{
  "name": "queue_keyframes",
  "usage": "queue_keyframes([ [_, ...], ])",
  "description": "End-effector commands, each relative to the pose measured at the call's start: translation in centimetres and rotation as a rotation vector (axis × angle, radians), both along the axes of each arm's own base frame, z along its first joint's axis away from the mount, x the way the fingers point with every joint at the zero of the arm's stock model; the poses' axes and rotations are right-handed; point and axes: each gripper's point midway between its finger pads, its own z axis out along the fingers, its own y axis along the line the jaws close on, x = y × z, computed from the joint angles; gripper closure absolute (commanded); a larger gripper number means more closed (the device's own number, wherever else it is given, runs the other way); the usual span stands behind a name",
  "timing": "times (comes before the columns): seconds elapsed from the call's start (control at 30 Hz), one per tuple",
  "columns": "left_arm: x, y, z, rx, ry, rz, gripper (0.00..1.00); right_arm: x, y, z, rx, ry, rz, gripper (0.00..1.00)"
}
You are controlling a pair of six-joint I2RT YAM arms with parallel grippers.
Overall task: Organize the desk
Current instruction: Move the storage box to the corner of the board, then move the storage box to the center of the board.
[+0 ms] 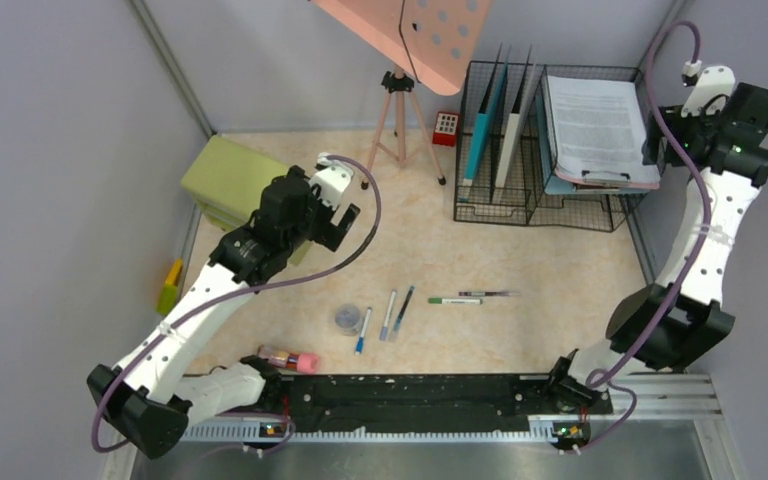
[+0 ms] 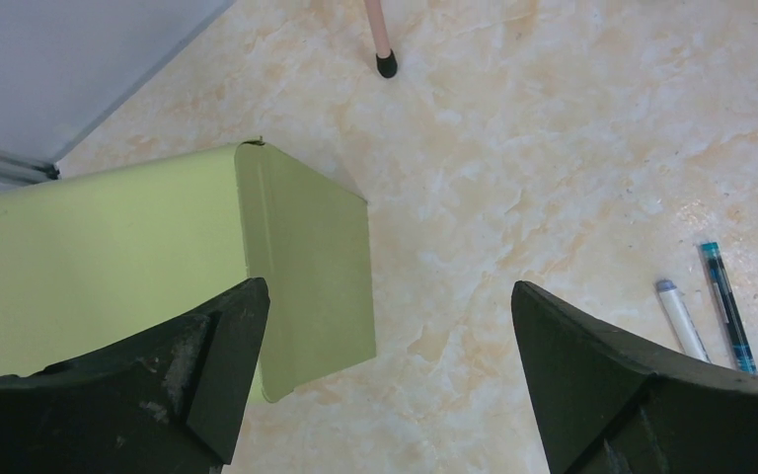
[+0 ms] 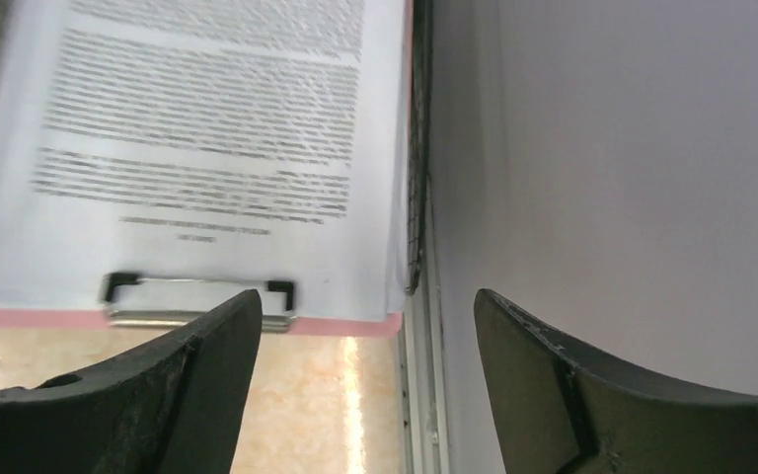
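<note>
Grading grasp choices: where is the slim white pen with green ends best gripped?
Probably mid-barrel on the slim white pen with green ends, coming from straight above. It lies flat on the beige marbled desk, long axis left-right in the top view, so the grip should close across the narrow barrel. Keep left of the dark pen lying just beyond its right end.

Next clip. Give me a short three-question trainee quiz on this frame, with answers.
1. True or false: the left gripper is shut on an object.
2. The right gripper is nearest to: A the clipboard; B the tripod; C the pens.
3. Fill in: the small cabinet at the left side of the desk is ___ in colour.
Key: 1 false; 2 A; 3 green.
</note>
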Motion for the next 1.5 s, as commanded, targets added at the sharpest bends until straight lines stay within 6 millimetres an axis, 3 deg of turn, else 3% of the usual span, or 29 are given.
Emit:
queue_keyframes([
  [0.0,-0.6,1.7,2.7,-0.067,-0.083,0.067,0.02,-2.9,5.0,6.7,0.048,-0.2,0.105,0.19],
  [0.13,-2.1,5.1,2.3,-0.017,-0.089,0.141,0.02,-4.9,10.4,7.2,0.094,-0.267,0.243,0.09],
  [0.33,-4.7,9.5,3.2,0.026,-0.106,0.25,0.02,-7.1,19.7,6.7,0.156,-0.264,0.487,0.07],
  [0.5,-4.0,13.6,4.2,0.05,-0.152,0.414,0.02,-8.6,27.9,6.3,0.229,-0.239,0.714,0.06],
  [0.77,0.5,19.0,5.3,-0.163,-0.142,0.637,0.02,-8.5,39.9,3.0,0.159,-0.186,0.975,0.07],
  [1.03,6.4,25.3,6.5,-0.242,-0.172,0.776,0.01,-8.6,51.5,-0.2,0.095,-0.155,1.142,0.06],
  [1.13,8.5,27.7,7.1,-0.28,-0.18,0.801,0.01,-7.7,55.0,-1.0,0.171,-0.13,1.159,0.07],
  [1.3,12.8,29.5,6.9,-0.333,-0.153,0.781,0.01,-6.4,59.8,-1.9,0.267,-0.09,1.182,0.07],
  [1.33,14.4,27.9,6.6,-0.345,-0.132,0.737,0.01,-6.3,60.6,-2.3,0.283,-0.075,1.187,0.07],
  [1.37,14.6,30.0,6.5,-0.349,-0.131,0.775,0.01,-6.1,61.4,-3.2,0.293,-0.051,1.19,0.07],
  [1.47,16.8,31.3,5.3,-0.362,-0.111,0.788,0.02,-5.7,62.9,-4.8,0.312,-0.008,1.191,0.07],
])
